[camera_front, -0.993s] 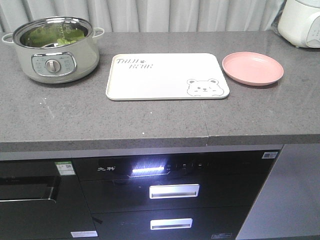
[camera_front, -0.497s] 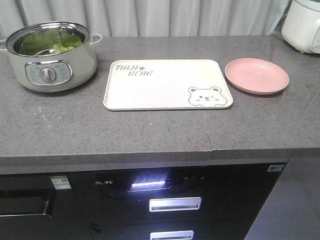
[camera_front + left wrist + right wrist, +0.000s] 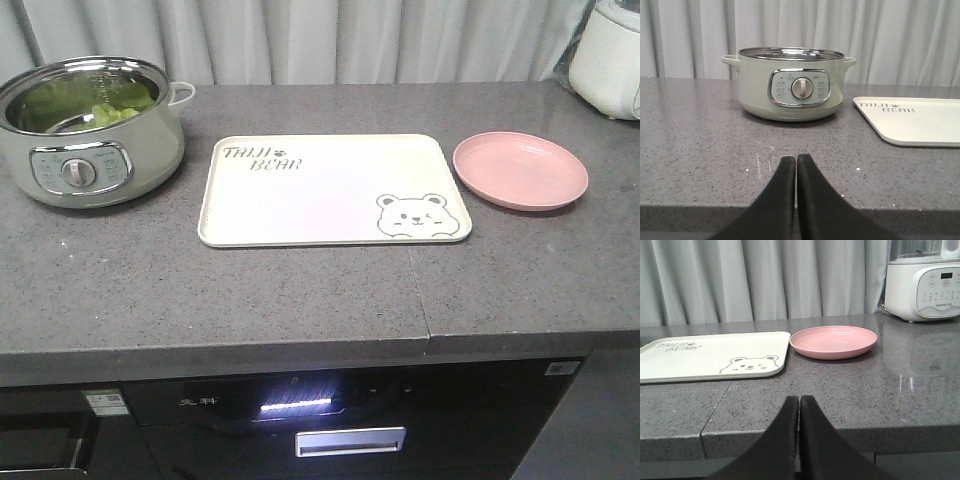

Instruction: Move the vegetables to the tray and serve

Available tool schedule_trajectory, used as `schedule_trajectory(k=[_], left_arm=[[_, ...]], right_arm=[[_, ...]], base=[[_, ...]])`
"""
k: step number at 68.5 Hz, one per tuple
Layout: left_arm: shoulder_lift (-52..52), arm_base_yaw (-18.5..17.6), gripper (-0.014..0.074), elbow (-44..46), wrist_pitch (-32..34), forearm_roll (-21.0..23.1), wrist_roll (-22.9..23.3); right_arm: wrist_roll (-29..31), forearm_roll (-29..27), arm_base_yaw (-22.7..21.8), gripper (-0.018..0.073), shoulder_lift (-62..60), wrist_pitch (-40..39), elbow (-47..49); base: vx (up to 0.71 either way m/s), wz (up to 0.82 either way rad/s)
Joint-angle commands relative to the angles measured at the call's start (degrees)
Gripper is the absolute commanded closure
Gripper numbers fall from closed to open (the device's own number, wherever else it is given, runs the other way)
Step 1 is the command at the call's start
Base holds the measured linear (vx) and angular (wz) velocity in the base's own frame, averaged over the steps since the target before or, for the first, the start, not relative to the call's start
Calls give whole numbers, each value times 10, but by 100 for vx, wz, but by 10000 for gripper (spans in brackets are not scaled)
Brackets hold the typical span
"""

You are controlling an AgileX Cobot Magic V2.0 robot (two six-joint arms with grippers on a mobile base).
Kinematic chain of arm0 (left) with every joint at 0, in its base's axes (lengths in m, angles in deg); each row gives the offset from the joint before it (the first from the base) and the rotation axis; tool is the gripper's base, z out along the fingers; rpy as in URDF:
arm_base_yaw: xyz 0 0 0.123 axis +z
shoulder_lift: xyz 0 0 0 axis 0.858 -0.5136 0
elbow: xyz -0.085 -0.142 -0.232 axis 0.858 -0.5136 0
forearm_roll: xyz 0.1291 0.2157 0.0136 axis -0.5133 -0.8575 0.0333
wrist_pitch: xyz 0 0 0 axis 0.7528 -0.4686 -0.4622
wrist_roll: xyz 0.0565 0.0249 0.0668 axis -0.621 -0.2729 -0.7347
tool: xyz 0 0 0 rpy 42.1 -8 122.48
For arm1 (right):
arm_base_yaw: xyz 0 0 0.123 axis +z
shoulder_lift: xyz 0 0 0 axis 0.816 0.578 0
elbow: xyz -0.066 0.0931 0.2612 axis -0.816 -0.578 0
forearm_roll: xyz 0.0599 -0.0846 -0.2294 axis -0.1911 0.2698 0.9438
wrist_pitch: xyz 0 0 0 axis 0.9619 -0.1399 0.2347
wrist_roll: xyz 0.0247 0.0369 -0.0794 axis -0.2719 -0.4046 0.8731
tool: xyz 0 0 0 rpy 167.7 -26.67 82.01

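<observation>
Your left gripper [image 3: 796,160]: jaws pressed together, holding nothing, low at counter [image 3: 700,140] edge, facing electric pot [image 3: 790,85]. Your right gripper [image 3: 799,401]: same, facing pink plate [image 3: 833,341]. Lettuce leaves [image 3: 112,108] in pot, none transferred. Tray [image 3: 330,190] between pot and plate, likely so either arm reaches.

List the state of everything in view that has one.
Pale green electric pot with steel rim: lid off.
Crinkly green lettuce vegetables: inside the pot, not yet transferred.
Cream rectangular bear-print tray: empty, flat on counter.
Round pink plate: empty.
Left gripper: shut, empty.
Right gripper: shut, empty.
Black drawer below counter: shut.
</observation>
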Motion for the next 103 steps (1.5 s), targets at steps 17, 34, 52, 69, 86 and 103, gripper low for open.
schedule_trajectory(k=[17, 34, 52, 69, 86, 103], left_arm=[[8, -2, 602, -16, 40, 5, 2], [8, -2, 602, -16, 40, 5, 2], [8, -2, 602, -16, 40, 5, 2], [8, -2, 602, -16, 40, 5, 2], [8, -2, 602, -16, 40, 5, 2], [8, -2, 602, -16, 40, 5, 2]], right_arm=[[0, 7, 1, 565, -4, -45, -9], [0, 7, 1, 565, -4, -45, -9], [0, 7, 1, 565, -4, -45, -9], [0, 7, 1, 565, -4, -45, -9], [0, 7, 1, 565, -4, -45, -9], [0, 7, 1, 565, -4, -45, -9]], base=[[9, -2], [8, -2], [7, -1], [5, 0], [4, 1], [3, 1]])
